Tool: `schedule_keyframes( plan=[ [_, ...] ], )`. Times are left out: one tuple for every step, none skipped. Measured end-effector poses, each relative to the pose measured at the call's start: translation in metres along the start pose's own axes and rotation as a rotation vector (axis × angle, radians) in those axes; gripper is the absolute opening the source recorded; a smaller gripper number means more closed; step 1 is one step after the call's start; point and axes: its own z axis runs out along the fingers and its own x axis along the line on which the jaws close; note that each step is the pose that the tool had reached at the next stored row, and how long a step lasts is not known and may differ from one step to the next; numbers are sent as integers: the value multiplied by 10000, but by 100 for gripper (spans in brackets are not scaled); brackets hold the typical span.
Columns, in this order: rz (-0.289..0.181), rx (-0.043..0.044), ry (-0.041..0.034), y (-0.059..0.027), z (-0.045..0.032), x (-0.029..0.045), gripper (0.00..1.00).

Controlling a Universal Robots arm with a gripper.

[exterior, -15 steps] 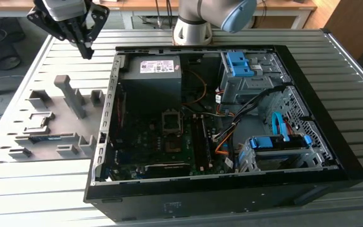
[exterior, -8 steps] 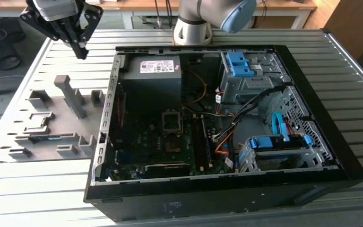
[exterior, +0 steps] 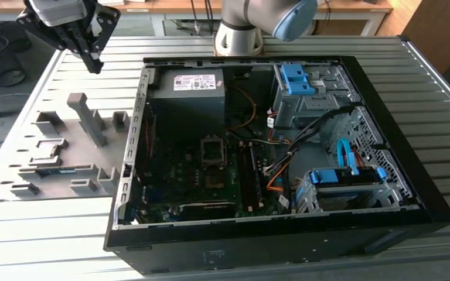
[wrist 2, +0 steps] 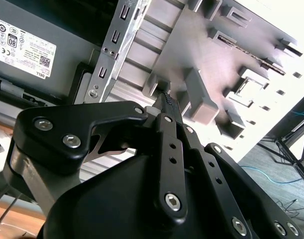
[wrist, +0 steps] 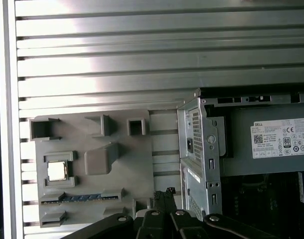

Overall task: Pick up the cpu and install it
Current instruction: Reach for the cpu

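On a grey plastic fixture plate point(wrist: 92, 124), the small square silvery cpu point(wrist: 57, 171) lies well apart from the black gripper point(wrist: 164, 193). Its fingers meet, gripping nothing.

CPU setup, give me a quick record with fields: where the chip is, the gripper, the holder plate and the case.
cpu: lying in a square pocket of the grey holder plate, not held
gripper: shut, empty, raised above the table, apart from the plate
computer case: open, at the exterior view's right of the plate
memory stick: in a slot of the same plate
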Motion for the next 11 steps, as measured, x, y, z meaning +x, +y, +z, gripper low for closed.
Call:
schedule_keyframes(
  plan=[
    [0,0,0,-1,0,13,10],
    [0,0,0,-2,-1,26,10],
    [0,0,-1,-3,-1,39,10],
    [0,-1,-1,-4,-1,53,10],
    [0,0,0,-5,-2,66,10],
    [0,0,-1,-6,-2,81,10],
    [0,0,-1,-7,-3,95,10],
    [0,0,-1,-8,-3,109,10],
    [-1,0,0,-9,-4,123,10],
    [-1,0,0,-10,-5,136,10],
    [0,1,0,-11,-5,150,10]
  ],
)
